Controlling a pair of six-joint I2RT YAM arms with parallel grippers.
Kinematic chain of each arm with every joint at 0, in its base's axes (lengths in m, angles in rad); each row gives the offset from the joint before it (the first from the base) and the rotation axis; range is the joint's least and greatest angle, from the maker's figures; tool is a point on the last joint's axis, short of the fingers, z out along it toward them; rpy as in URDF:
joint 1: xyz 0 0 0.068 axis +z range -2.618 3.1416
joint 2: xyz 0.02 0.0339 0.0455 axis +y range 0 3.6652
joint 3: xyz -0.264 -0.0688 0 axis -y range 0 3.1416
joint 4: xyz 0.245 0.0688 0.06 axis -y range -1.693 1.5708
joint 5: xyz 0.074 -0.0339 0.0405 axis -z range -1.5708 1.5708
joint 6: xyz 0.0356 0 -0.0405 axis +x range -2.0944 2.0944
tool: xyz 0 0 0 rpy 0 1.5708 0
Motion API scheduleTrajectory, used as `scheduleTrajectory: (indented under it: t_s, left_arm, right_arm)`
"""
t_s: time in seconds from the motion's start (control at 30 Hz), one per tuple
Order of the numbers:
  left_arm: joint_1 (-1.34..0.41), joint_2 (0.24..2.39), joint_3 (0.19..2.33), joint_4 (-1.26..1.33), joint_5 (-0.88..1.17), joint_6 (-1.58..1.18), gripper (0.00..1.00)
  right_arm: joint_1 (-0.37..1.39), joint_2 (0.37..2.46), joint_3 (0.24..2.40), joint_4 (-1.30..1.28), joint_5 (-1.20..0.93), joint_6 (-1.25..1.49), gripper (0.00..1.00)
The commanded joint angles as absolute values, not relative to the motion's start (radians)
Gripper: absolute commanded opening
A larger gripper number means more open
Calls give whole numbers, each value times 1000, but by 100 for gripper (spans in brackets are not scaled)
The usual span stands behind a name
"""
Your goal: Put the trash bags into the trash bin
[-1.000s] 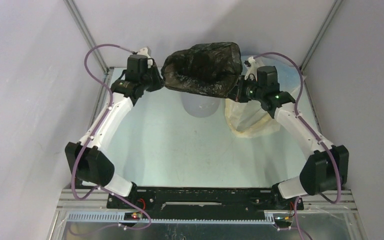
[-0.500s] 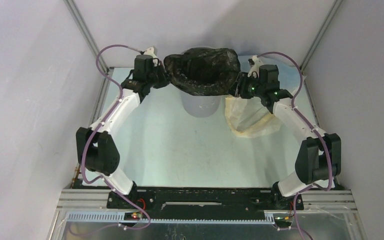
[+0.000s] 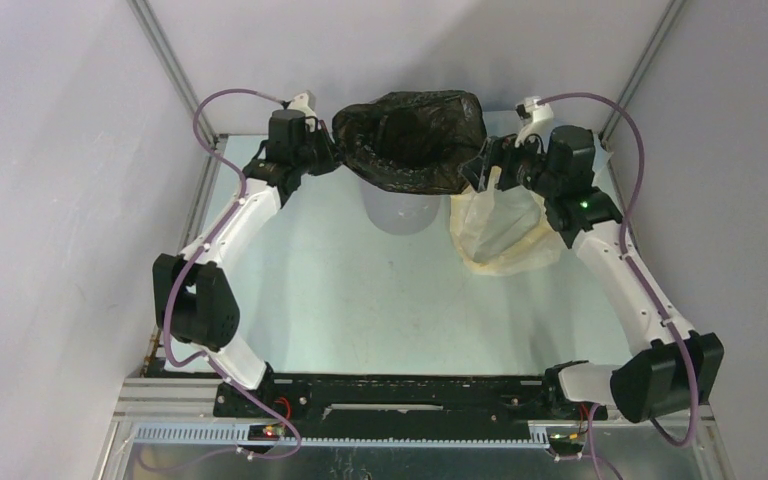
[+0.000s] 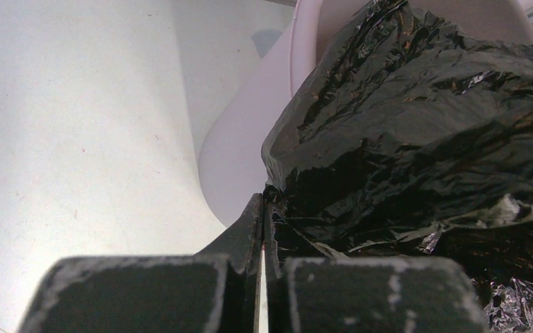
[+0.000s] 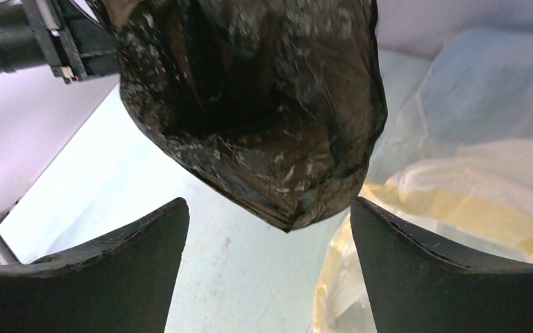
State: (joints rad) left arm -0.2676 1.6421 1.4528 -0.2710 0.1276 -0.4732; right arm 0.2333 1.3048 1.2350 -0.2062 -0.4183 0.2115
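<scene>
The black trash bag [image 3: 410, 140] hangs mouth-up over the pale grey trash bin [image 3: 400, 212], hiding the bin's rim from above. My left gripper [image 3: 332, 160] is shut on the bag's left edge. In the left wrist view its jaws [image 4: 264, 208] pinch the crinkled film [image 4: 416, 139] right beside the bin's wall [image 4: 239, 159]. My right gripper [image 3: 481, 172] stands open just right of the bag. In the right wrist view a corner of the bag [image 5: 250, 104] hangs free between the spread fingers [image 5: 267, 208], touching neither.
A translucent yellowish and pale-blue plastic bag [image 3: 505, 235] lies on the table right of the bin, under my right wrist [image 5: 472, 187]. Enclosure walls and metal frame posts stand close behind and beside both arms.
My right gripper has opened, let go of the bag's right edge and drawn back to the right. The left gripper keeps its hold; the bag has sunk slightly toward the bin.
</scene>
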Motion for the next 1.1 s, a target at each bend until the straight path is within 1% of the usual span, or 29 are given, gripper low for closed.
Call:
scheduleTrajectory:
  t_s: [0.0, 0.13, 0.27, 0.33, 0.43, 0.53, 0.6, 0.63, 0.67, 0.83, 1.07]
  left_arm:
    - [-262, 1614, 1462, -248, 136, -474, 1]
    - [-263, 1621, 1473, -252, 141, -473, 1]
    - [-263, 1626, 1490, -263, 143, -470, 1]
    - [-262, 1628, 1496, -267, 142, -467, 1]
    - [-262, 1632, 1507, -275, 131, -462, 1]
    - [-260, 1648, 1528, -291, 115, -462, 1]
    - [-257, 1666, 1547, -306, 111, -462, 1]
    - [-255, 1678, 1557, -311, 111, -462, 1]
    - [-252, 1687, 1568, -317, 113, -462, 1]
    - [-244, 1730, 1606, -324, 122, -456, 1]
    - [-239, 1807, 1670, -323, 176, -456, 1]
  right_arm:
    - [223, 1269, 1243, -93, -422, 173, 89]
    - [203, 1314, 1275, -32, -439, 222, 83]
    - [199, 1432, 1389, -65, -465, 233, 81]
    - [199, 1490, 1452, -84, -471, 235, 77]
    - [196, 1570, 1545, -127, -457, 241, 61]
    - [187, 1623, 1601, -120, -442, 264, 39]
    - [177, 1660, 1634, -107, -436, 285, 22]
    - [172, 1685, 1664, -107, -435, 294, 16]
    - [167, 1715, 1696, -116, -435, 302, 12]
    - [150, 1870, 1853, -179, -433, 320, 11]
    - [130, 2022, 2015, -278, -431, 346, 21]
